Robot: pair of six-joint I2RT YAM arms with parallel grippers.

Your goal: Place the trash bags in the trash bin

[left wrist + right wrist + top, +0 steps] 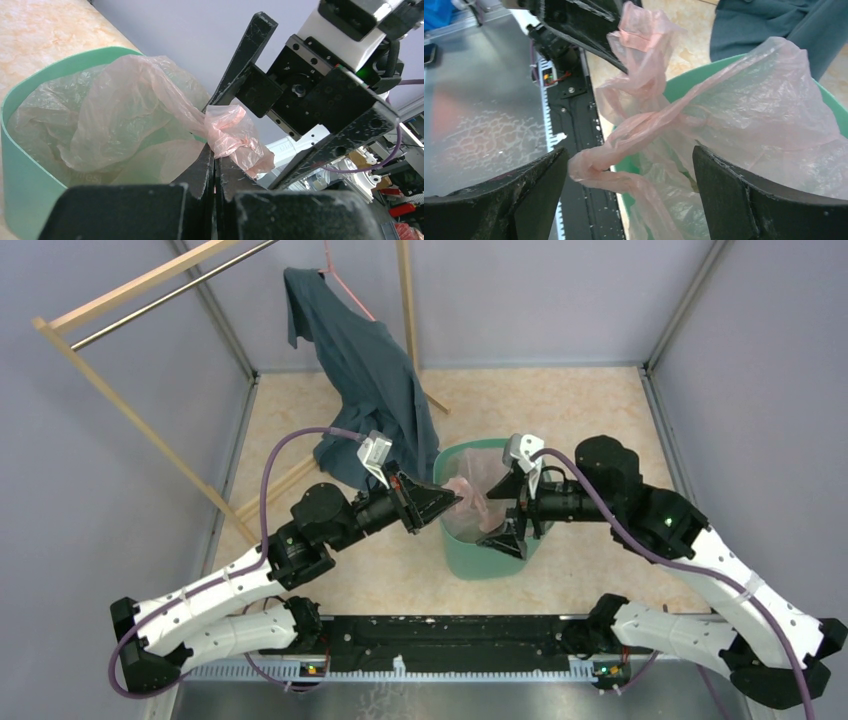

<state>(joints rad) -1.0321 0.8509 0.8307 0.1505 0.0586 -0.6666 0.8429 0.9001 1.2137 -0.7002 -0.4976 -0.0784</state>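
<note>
The teal-green trash bin [485, 562] stands on the floor between my two arms. A pale pink, wrinkled trash bag [470, 492] lies bunched over its mouth, partly inside. My left gripper [455, 498] is shut on a twisted end of the bag [232, 132] above the bin's rim [20, 165], and its closed tip [215, 150] pinches the film. My right gripper [492, 515] hangs over the bin from the right, open wide. In the right wrist view a twisted strand of the bag [624, 132] passes between its spread fingers [630, 150] without being clamped. Green rim [684, 85] shows behind.
A dark blue-grey shirt [370, 380] hangs from a pink hanger just behind the bin. A wooden clothes rack [120, 300] stands at the back left. The black base rail [430, 640] runs along the near edge. Grey walls close in both sides.
</note>
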